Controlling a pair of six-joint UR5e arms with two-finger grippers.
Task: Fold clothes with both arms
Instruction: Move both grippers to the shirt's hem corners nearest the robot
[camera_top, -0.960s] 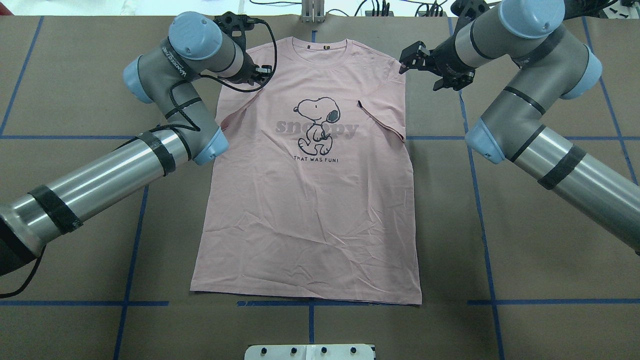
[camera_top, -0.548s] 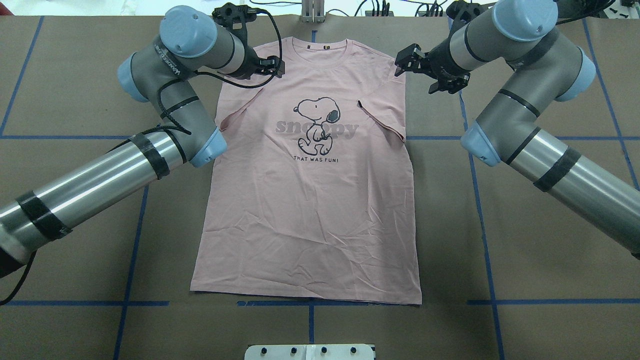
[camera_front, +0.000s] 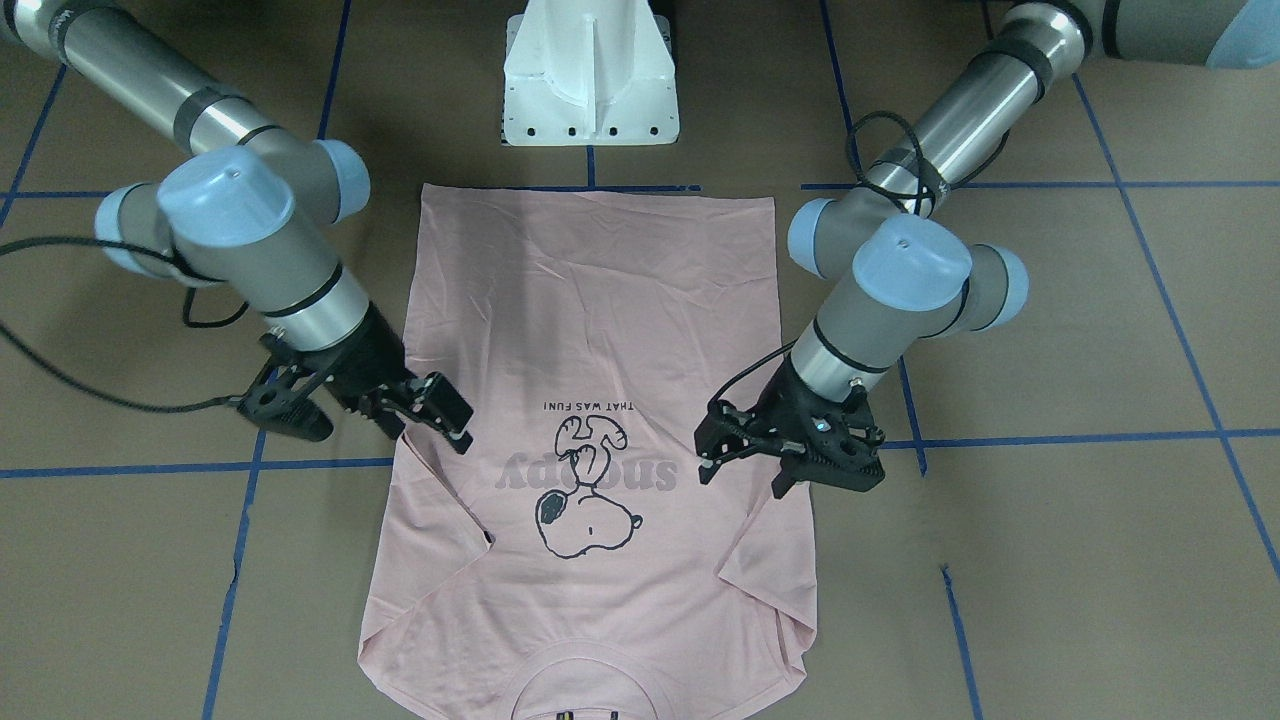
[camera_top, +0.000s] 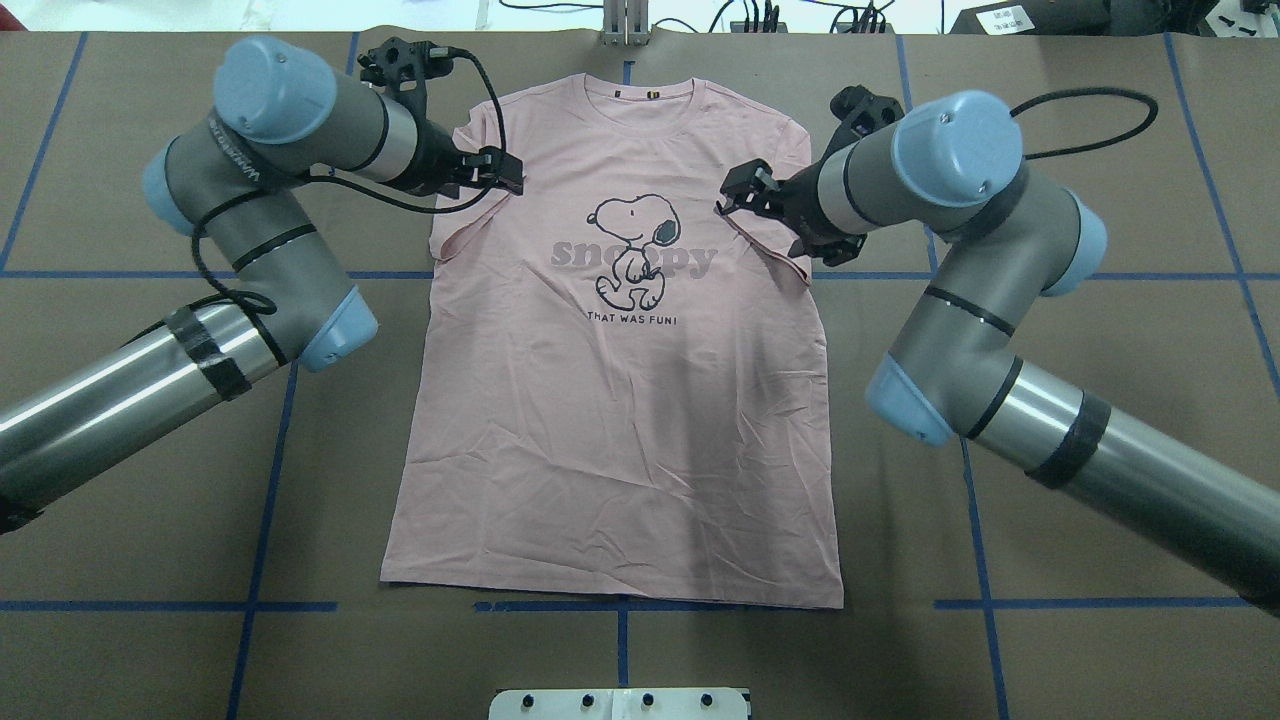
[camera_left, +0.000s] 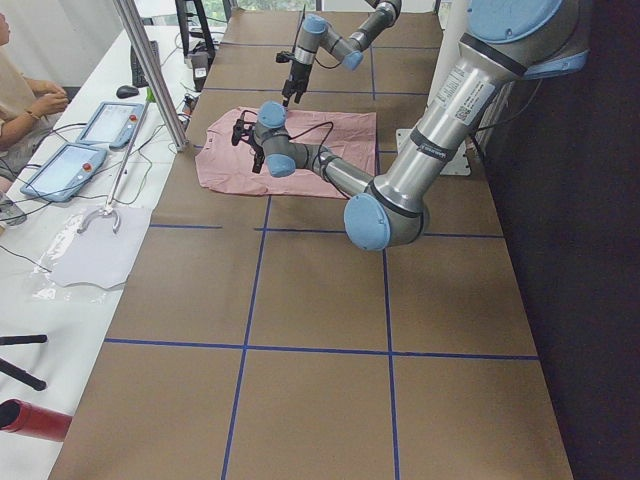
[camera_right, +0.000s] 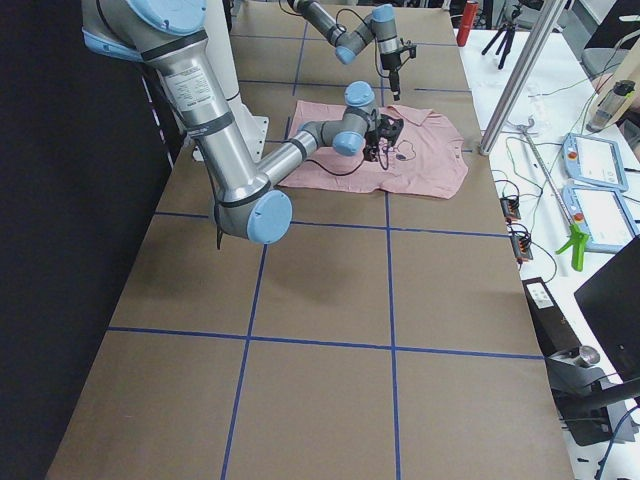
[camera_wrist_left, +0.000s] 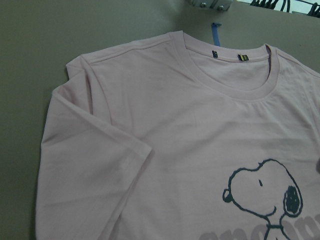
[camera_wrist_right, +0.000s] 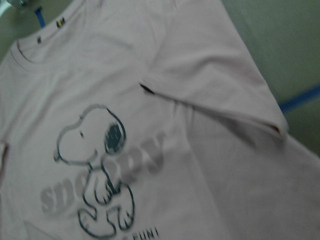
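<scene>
The clothes are one pale pink Snoopy T-shirt lying flat and face up on the brown table, collar at the far edge, both short sleeves folded inward onto the chest. My left gripper hovers open over the folded left sleeve, near the shoulder. Above the other folded sleeve, by its small black tag, my right gripper is open too. From the front, the left gripper and right gripper both show spread fingers holding nothing. The wrist views show only the shirt, no fingers.
The white pedestal base stands just behind the shirt's hem. Blue tape lines grid the table. Past the far edge stands a bench with tablets, a metal pole and a seated person.
Both grippers have left the shirt's shoulders and come toward me. The left one shifted outward over its sleeve. The right one swung inward over the folded right sleeve. The shirt lies unchanged.
</scene>
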